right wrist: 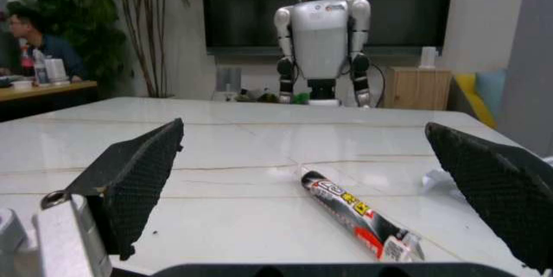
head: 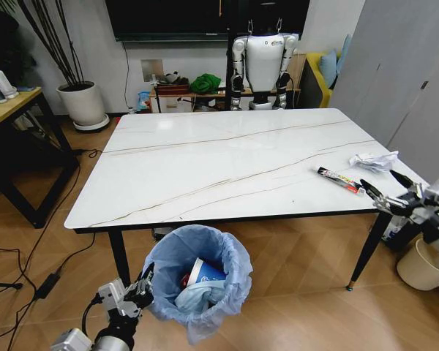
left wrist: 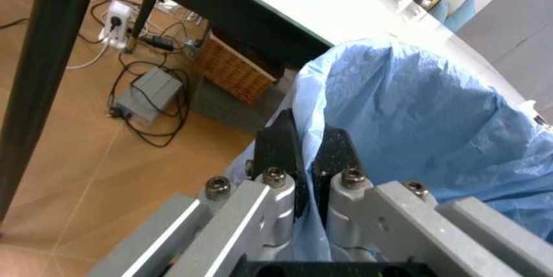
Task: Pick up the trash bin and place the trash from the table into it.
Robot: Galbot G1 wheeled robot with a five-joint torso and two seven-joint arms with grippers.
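At the table's [head: 205,168] near right corner, the spread right end effector [head: 384,191] faces the dark wrapper [head: 339,179]; a misaligned close could flick it off. Left end effector [head: 142,285] pinches the trash bin's [head: 197,281] thin liner below the near edge, which could slip.

The table [head: 205,168] bears a dark wrapper [head: 339,179] and crumpled paper [head: 374,161].

Nothing is reading clearly. The long thin dark wrapper [right wrist: 359,217] on the table [head: 205,168] is showing white, red and yellow printing, too blurred to make out.
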